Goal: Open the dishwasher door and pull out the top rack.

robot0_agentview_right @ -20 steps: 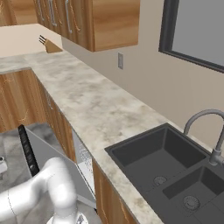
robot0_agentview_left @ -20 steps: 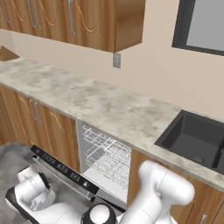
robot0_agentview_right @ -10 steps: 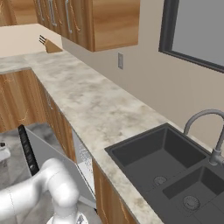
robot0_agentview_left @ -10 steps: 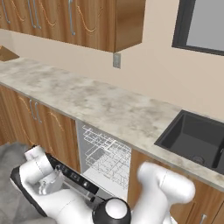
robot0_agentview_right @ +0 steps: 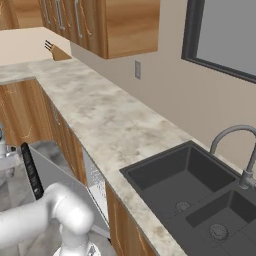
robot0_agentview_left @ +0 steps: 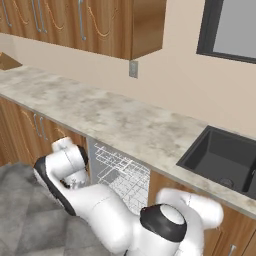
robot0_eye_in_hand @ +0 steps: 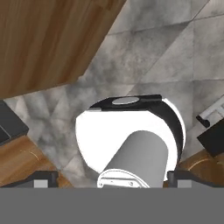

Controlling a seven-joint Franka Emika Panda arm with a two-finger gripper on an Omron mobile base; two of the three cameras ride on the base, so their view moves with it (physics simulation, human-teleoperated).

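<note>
Step in hand: we judge the door part of the task largely done and the rack part not yet begun, since the dishwasher door [robot0_agentview_right: 55, 175] hangs swung down and the cavity behind it stands exposed.
Dishwasher door: in the right base view it is a grey panel tilted outward under the tabletop [robot0_agentview_right: 110, 120], with its black button strip [robot0_agentview_right: 31, 170] along the free edge; we cannot tell whether it is fully down.
Top rack: the top rack [robot0_agentview_left: 122, 172] is a white wire grid sitting inside the opening below the tabletop edge, between the wooden cabinet doors [robot0_agentview_left: 37, 132] on its left and the cabinet under the sink [robot0_agentview_left: 225, 160]. It looks still fully seated in the cavity.
Arm: the white arm curls low in front of the opening, its far end near the left side of the cavity in the left base view.
Tool: the fingertips show wide apart along the bottom edge of the hand view, so we can tell that it is spread and pinches nothing. The hand view looks down at the grey floor [robot0_eye_in_hand: 144, 52] and a wooden panel [robot0_eye_in_hand: 48, 39].
Next move: we think the tool has to rise to the rack's front wire, close on it, and draw straight outward over the door.
Risk: a grip on a thin wire may slip, and the arm's own bulk crowds the opening.
</note>
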